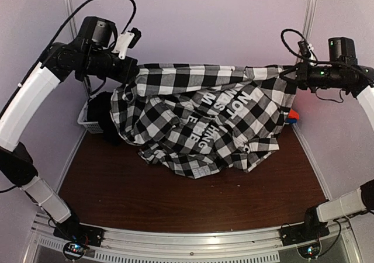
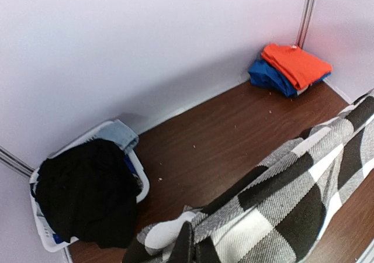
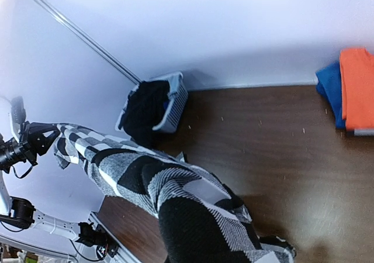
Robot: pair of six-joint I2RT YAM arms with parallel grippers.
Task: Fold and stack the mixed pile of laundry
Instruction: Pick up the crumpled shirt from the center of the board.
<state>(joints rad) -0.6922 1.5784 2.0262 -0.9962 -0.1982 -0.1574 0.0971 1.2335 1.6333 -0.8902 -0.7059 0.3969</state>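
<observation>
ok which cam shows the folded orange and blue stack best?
Left wrist: the folded stack sits whole in the far corner, orange on blue. Right wrist cuts it at the frame edge. Top view shows only a sliver behind the checked shirt.

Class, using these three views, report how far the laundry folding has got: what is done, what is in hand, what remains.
Done: an orange garment lies folded on a blue garment in the far corner. In hand: the left claw and right claw, both shut, hold the checked shirt stretched above the table, unfolded. Left: folding it, plus the black garment and denim piece in the white basket.
</observation>
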